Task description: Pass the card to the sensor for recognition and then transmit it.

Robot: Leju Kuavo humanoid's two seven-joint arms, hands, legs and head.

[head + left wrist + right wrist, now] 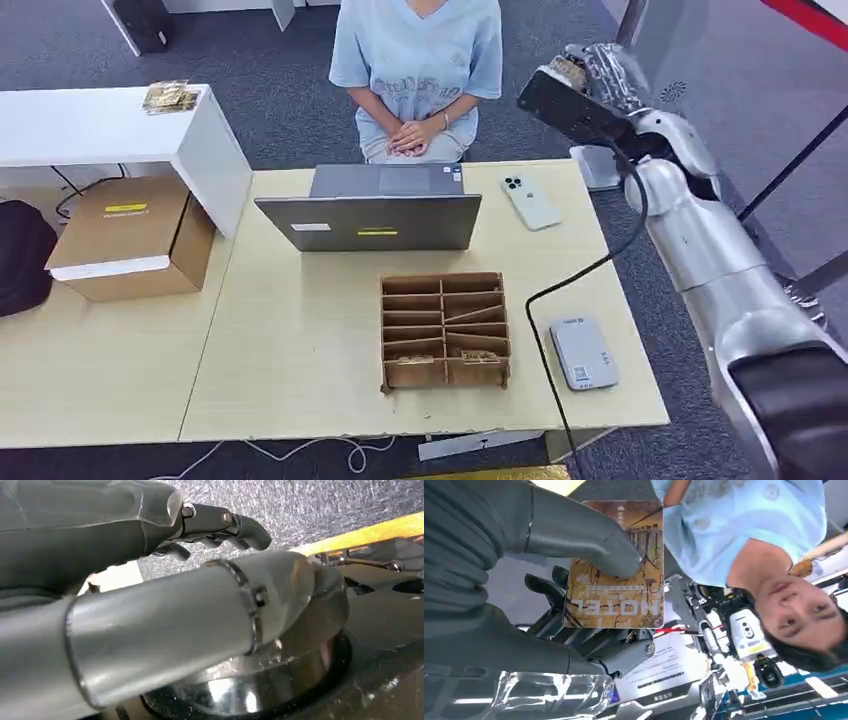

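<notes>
My right hand (598, 75) is raised high beyond the table's far right corner, to the right of the seated person (418, 60). It pinches a brown card (616, 575) printed "HOTEL" between its thumb (584, 535) and the dark fingers behind it. From the head view the card (567, 72) is a small golden patch at the hand's tip. The grey-white sensor pad (583, 352) lies flat on the table near its front right edge, far below the hand. My left hand (215, 525) hangs over grey carpet, fingers loosely curved and holding nothing.
On the wooden table (300, 330) stand a brown cardboard organizer (445, 330) with cards in its front slots, an open laptop (375, 215) and a white phone (530, 200). A black cable (545, 300) runs beside the sensor. A cardboard box (130, 235) sits at the left.
</notes>
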